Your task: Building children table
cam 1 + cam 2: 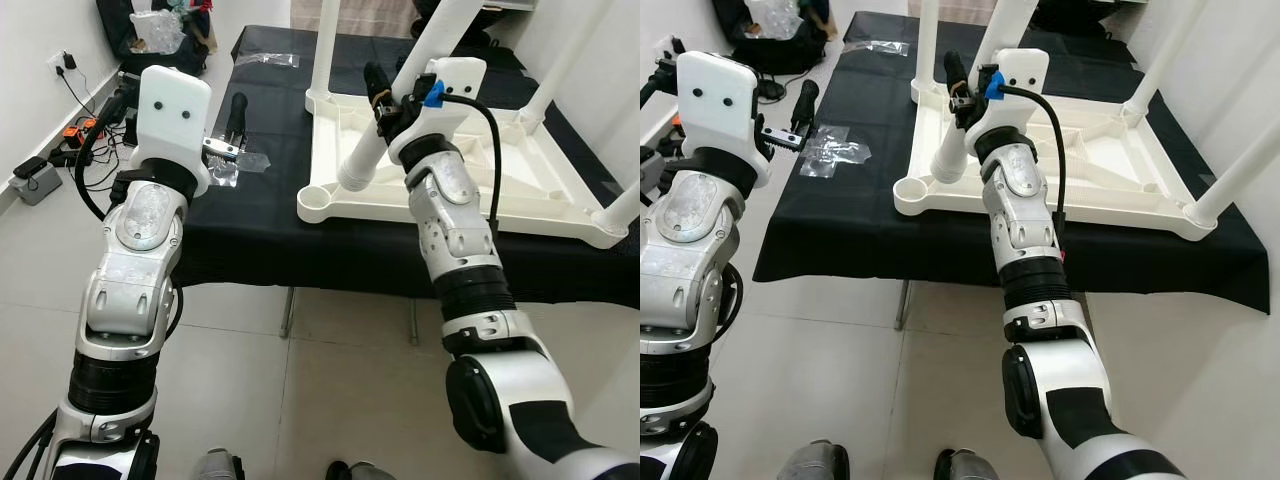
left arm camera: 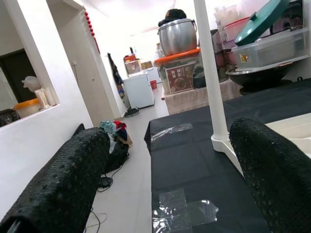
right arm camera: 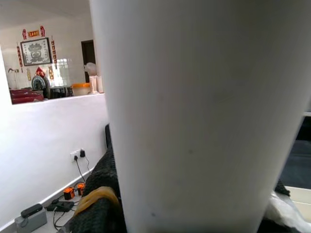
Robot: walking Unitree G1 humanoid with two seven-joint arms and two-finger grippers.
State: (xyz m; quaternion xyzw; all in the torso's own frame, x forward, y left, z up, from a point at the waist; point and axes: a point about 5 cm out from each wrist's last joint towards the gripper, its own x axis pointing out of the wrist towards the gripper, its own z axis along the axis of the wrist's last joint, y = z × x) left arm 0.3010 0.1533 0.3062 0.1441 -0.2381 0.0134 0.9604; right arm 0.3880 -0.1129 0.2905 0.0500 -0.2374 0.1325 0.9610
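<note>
Nearest the camera, the right arm rises from about 5 o'clock in the head views, elbow bent, forearm climbing toward 12 o'clock, wrist housing turned so its jaws (image 1: 385, 98) reach in from the right side of the leg.

That white table leg (image 1: 395, 105) is the thing in hand: it leans, its foot end near the corner socket (image 1: 322, 196) at the near left corner of the upturned white tabletop (image 1: 520, 170), which lies on the black-draped bench (image 1: 260, 215). In the right wrist view the leg sits right between the black fingers (image 3: 99, 194), so the jaws look closed round it.

My judgement: to seat it well, bring the leg upright first, line its end squarely over the socket, then press or turn straight along its axis. Pushing while tilted risks jamming the joint or sliding the tabletop on the cloth.

Other legs already stand at the far left corner (image 1: 325, 50) and on the right.

Between 10 and 11 o'clock, the left gripper (image 1: 232, 120) hovers over the bench near a clear plastic bag (image 1: 235, 165), jaws wide apart and holding nothing.
</note>
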